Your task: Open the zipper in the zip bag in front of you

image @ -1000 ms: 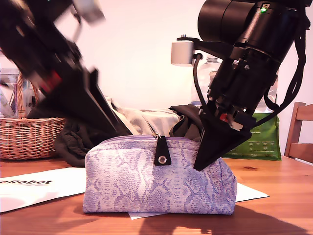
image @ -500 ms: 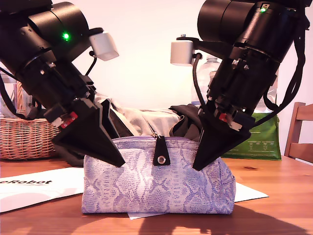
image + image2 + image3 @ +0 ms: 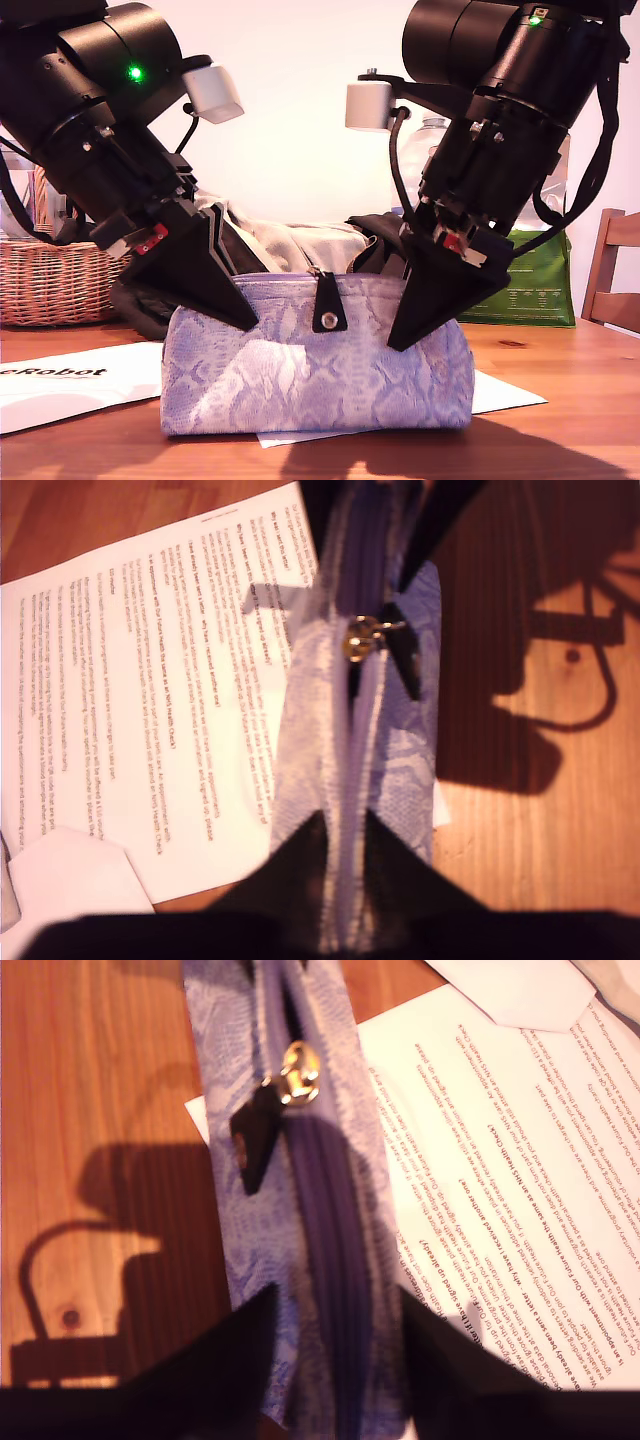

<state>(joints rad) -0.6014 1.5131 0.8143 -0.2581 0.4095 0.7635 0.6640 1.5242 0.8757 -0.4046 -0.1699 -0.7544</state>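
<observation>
The zip bag [image 3: 310, 370], a lilac-and-cream snakeskin pouch, stands on the wooden table at the centre of the exterior view. Its zipper [image 3: 365, 279] runs along the top edge, and the black tab pull [image 3: 330, 305] with a silver eyelet hangs down the front. My first gripper [image 3: 248, 318] pinches the top at the exterior view's left end; the first wrist view shows the bag [image 3: 350, 740] squeezed between the fingers, with the gold slider [image 3: 356, 640] ahead. My second gripper [image 3: 395, 340] holds the top at the exterior view's right end, straddling the purple zip tape [image 3: 330, 1220] short of the slider [image 3: 298, 1070].
Printed paper [image 3: 70, 385] lies under and beside the pouch. A wicker basket [image 3: 55, 280] stands at the exterior view's left and a green foil bag [image 3: 535, 290] at its right. Dark and pale clothing [image 3: 300, 245] is piled behind. A wooden chair [image 3: 615, 270] stands at the exterior view's right edge.
My first arm swung down and closed on the pouch's end at the exterior view's left. The pouch slid slightly that way and its top squared up. My second gripper kept its hold.
</observation>
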